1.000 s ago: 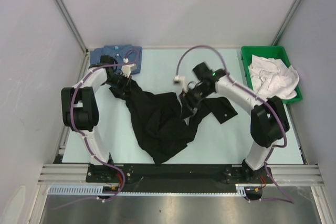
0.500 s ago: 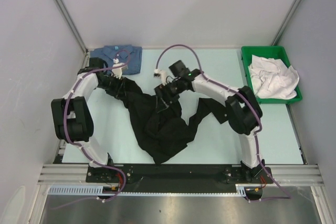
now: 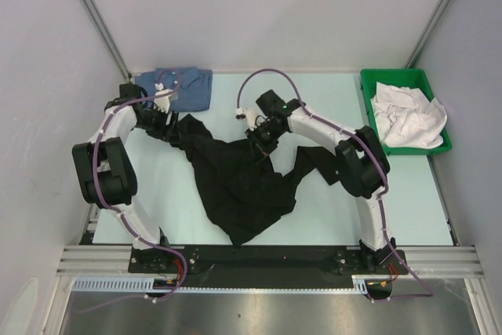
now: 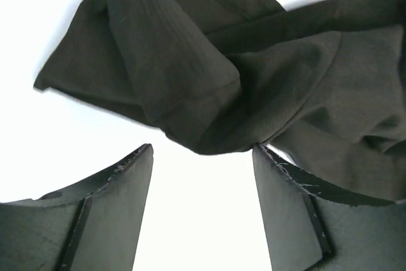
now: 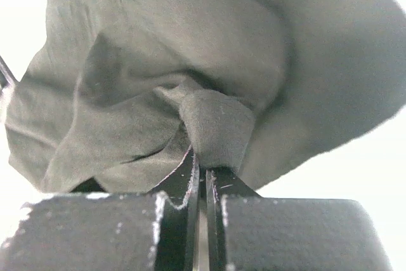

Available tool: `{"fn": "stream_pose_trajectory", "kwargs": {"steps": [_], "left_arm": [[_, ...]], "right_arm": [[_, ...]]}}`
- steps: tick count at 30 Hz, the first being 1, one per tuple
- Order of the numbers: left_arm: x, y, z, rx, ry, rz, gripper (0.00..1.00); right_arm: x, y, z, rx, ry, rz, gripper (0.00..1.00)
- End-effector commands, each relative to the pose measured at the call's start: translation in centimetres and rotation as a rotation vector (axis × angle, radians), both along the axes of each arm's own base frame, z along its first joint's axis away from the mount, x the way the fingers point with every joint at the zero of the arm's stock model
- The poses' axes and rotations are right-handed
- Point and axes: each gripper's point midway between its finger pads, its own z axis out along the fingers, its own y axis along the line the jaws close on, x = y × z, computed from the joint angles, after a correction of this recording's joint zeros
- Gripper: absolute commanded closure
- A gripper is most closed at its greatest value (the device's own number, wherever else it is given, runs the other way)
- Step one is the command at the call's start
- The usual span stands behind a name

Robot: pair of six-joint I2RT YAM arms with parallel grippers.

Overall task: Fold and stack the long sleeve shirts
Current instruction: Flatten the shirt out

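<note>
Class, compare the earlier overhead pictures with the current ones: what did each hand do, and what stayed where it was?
The left hand opened, letting go of the black shirt, and drew back leftward. The right hand moved left and shut on a fold of that shirt. The blue shirt and the green bin stayed put.

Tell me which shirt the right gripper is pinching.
The black shirt, spread crumpled mid-table: the right gripper is shut on a fold of it. The blue shirt lies apart, far left.
</note>
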Motion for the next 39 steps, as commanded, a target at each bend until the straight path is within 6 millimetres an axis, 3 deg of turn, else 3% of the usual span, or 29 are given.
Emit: {"fn": "stream_pose_trajectory", "kwargs": {"steps": [1,3,6,11,12,15,16,18,19,20,21,22,24,25,26,27,28,29,31,32,33,35,36,38,39], "left_arm": [[2.5,-1.9,0.5,-0.013,-0.09,-0.087,0.3],[2.9,-2.7,0.3,-0.018,-0.103,-0.099,0.27],[3.0,-4.6,0.4,-0.035,-0.131,-0.15,0.27],[4.0,-5.5,1.9,-0.083,-0.159,-0.152,0.37],[4.1,-5.6,1.7,-0.087,-0.153,-0.156,0.53],[4.2,-5.8,1.8,-0.109,-0.13,-0.164,1.0],[4.0,-6.0,2.2,-0.13,-0.129,-0.17,1.0],[2.8,-5.6,2.9,-0.156,-0.141,-0.167,1.0],[2.0,-5.4,2.9,-0.154,-0.143,-0.181,1.0],[0.4,-5.3,1.8,-0.165,-0.111,-0.187,1.0],[-0.5,-4.9,1.6,-0.156,-0.11,-0.194,1.0],[-2.3,-4.8,1.6,-0.131,-0.117,-0.254,1.0],[-6.3,-4.8,-0.6,-0.102,-0.058,-0.32,1.0],[-9.2,-4.8,-1.8,-0.078,-0.035,-0.395,1.0],[-10.6,-4.2,-2.7,-0.032,-0.01,-0.425,1.0],[-11.8,-3.9,-3.4,-0.008,0.01,-0.447,0.98],[-13.4,-3.6,-4.2,0.013,0.027,-0.472,0.89],[-13.9,-3.2,-4.5,0.025,0.037,-0.47,0.67],[-14.6,-2.5,-4.2,-0.002,0.042,-0.444,0.56],[-14.1,-2.3,-3.6,-0.014,0.025,-0.432,0.5],[-13.7,-2.1,-2.8,-0.052,0.003,-0.403,0.42],[-12.1,-1.9,-1.0,-0.078,-0.034,-0.358,0.37],[-11.6,-1.9,-0.3,-0.094,-0.051,-0.343,0.35],[-9.8,-2.4,2.0,-0.134,-0.116,-0.321,0.34],[-9.3,-2.7,3.0,-0.144,-0.143,-0.319,0.34]], "right_arm": [[0.6,-3.1,5.9,-0.038,-0.177,0.087,1.0],[0.0,-4.4,5.5,-0.084,-0.18,0.127,1.0],[1.4,-6.0,6.9,-0.122,-0.27,0.128,1.0],[6.6,-9.0,12.9,-0.15,-0.474,0.068,1.0],[7.3,-9.2,14.7,-0.144,-0.525,0.077,1.0],[7.7,-9.8,16.2,-0.167,-0.593,0.099,1.0],[6.8,-9.8,16.1,-0.161,-0.58,0.127,1.0],[3.1,-9.3,17.5,-0.1,-0.602,0.233,1.0],[-0.5,-10.0,13.1,-0.139,-0.499,0.316,1.0],[-3.7,-9.0,12.0,-0.124,-0.492,0.415,1.0],[-7.4,-9.5,12.0,-0.105,-0.521,0.488,1.0],[-11.1,-11.8,6.8,-0.196,-0.442,0.585,1.0],[-16.4,-12.6,4.2,-0.215,-0.466,0.729,0.99],[-18.6,-14.8,1.2,-0.263,-0.383,0.761,0.95],[-19.1,-15.4,0.4,-0.274,-0.355,0.756,0.73],[-18.8,-16.2,-0.1,-0.295,-0.33,0.727,0.53],[-18.5,-16.5,-0.2,-0.303,-0.322,0.713,0.35],[-17.5,-15.9,0.9,-0.287,-0.338,0.681,0.01],[-15.2,-15.0,3.1,-0.204,-0.316,0.577,0.0],[-13.5,-13.7,5.6,-0.154,-0.335,0.522,0.0],[-12.8,-12.8,6.8,-0.087,-0.302,0.474,0.0],[-9.8,-12.4,7.6,-0.04,-0.204,0.313,0.02],[-8.6,-10.9,9.5,0.041,-0.196,0.28,0.04],[-6.2,-9.8,9.7,0.091,-0.143,0.19,0.12],[-5.7,-8.8,10.7,0.136,-0.113,0.149,0.14]]}}
